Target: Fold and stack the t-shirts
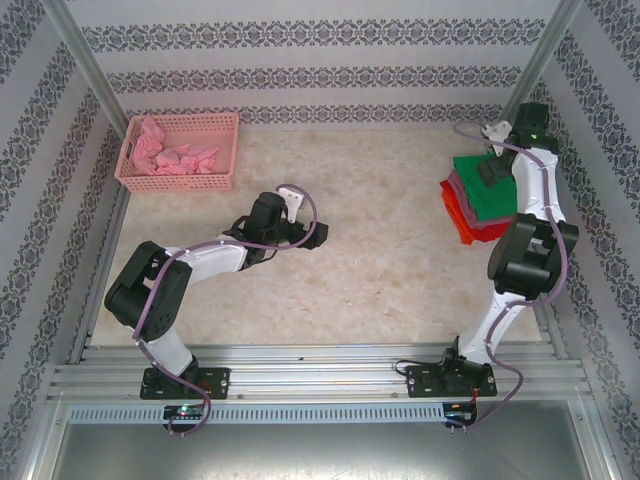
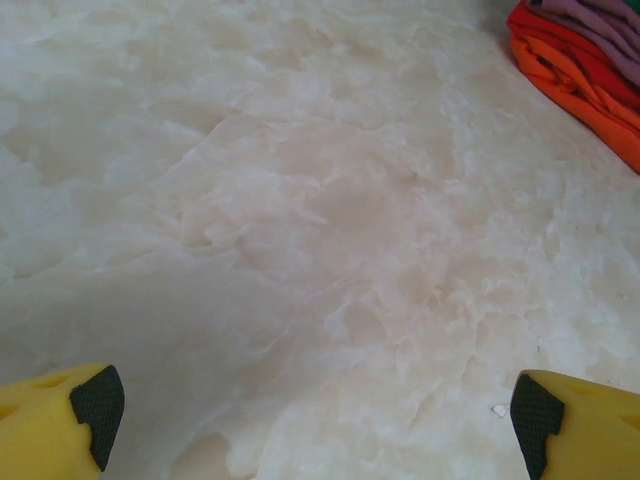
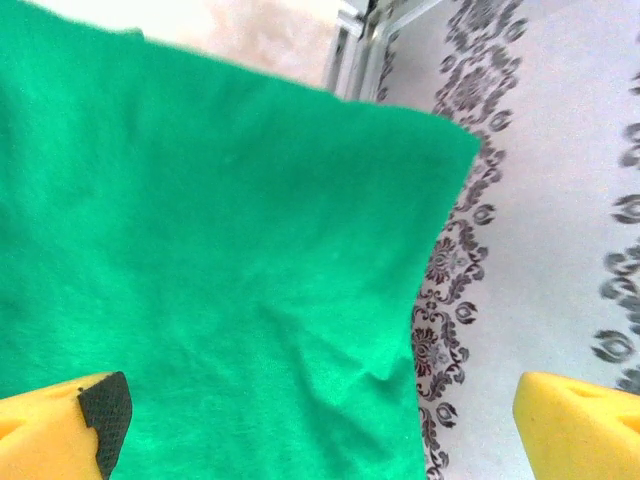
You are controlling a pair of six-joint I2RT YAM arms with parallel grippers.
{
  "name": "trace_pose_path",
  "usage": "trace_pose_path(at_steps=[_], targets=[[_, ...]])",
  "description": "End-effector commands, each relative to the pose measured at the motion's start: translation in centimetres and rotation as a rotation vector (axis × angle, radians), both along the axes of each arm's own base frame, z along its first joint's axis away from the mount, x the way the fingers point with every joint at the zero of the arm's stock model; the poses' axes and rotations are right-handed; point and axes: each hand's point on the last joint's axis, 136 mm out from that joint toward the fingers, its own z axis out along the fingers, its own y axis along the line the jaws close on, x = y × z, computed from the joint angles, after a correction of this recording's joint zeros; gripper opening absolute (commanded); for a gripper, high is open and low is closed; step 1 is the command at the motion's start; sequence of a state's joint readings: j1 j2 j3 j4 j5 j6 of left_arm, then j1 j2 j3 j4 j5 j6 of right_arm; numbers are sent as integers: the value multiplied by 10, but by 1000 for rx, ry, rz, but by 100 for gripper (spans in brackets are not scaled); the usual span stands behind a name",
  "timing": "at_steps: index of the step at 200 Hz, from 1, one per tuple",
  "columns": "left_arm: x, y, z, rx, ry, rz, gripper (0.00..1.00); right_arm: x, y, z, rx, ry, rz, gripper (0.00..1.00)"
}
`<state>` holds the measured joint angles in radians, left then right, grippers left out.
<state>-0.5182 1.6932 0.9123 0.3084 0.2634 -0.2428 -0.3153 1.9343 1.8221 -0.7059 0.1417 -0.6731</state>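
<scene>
My right gripper [image 3: 320, 420] is spread wide and holds nothing. It hangs just over the green shirt [image 3: 220, 220], which lies flat on top of the stack [image 1: 468, 222] at the far right of the table [image 1: 380, 260], close to the wall. Under the green I can make out mauve, red and orange layers, their folded edges roughly lined up. One pad [image 3: 105, 410] sits over the cloth, while the other finger is out past the shirt's edge, over the patterned wall. I read this as the approach to the green shirt, so the move to get right is the grasp. I would come straight down with the jaws wide, so that neither pad catches a fold and slides the top layer off square, and close only once at the cloth. There is a small wrinkle near the edge closest to the gripper. My left gripper [image 2: 315, 420] is also wide open and empty, low over bare marble near the middle of the table. More pink shirts [image 1: 175, 155] lie crumpled in the basket [image 1: 226, 150] at the far left, so I judge the job unfinished, and the left arm is the better placed to fetch one.
</scene>
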Motion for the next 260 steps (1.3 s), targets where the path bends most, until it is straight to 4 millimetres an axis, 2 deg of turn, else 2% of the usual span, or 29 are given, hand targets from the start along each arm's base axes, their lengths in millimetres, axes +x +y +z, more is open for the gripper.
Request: trace_pose_path(at_steps=[1,46,73,99,124,144,161,176,190,207,231,260], targets=[[1,-11,8,-53,-28,-21,100,0,15,2,126,-68,-149,97],[-1,-15,13,-76,-34,-39,100,-16,36,-40,363,-22,-385,98],[-3,-13,16,-60,-44,-48,100,-21,39,-63,405,23,-441,98],[-5,-6,22,-43,-83,-38,100,-21,42,-51,423,-4,-430,98],[-10,10,28,-16,-104,-18,100,-27,60,-28,480,-76,-358,98],[-14,37,34,18,-117,42,100,-37,87,-8,549,-186,-276,98],[-19,71,41,77,-139,117,100,-48,113,10,600,-292,-197,98],[-26,102,44,183,-164,186,100,-59,137,16,644,-376,-120,98],[-33,132,46,282,-178,266,100,-70,152,13,663,-441,-69,98],[-40,170,49,376,-204,384,100,-79,164,0,694,-492,-41,98],[-47,217,50,480,-255,539,100,-87,173,-26,719,-548,-54,98],[-50,251,33,531,-265,623,100,-91,174,-52,621,-618,-72,98]])
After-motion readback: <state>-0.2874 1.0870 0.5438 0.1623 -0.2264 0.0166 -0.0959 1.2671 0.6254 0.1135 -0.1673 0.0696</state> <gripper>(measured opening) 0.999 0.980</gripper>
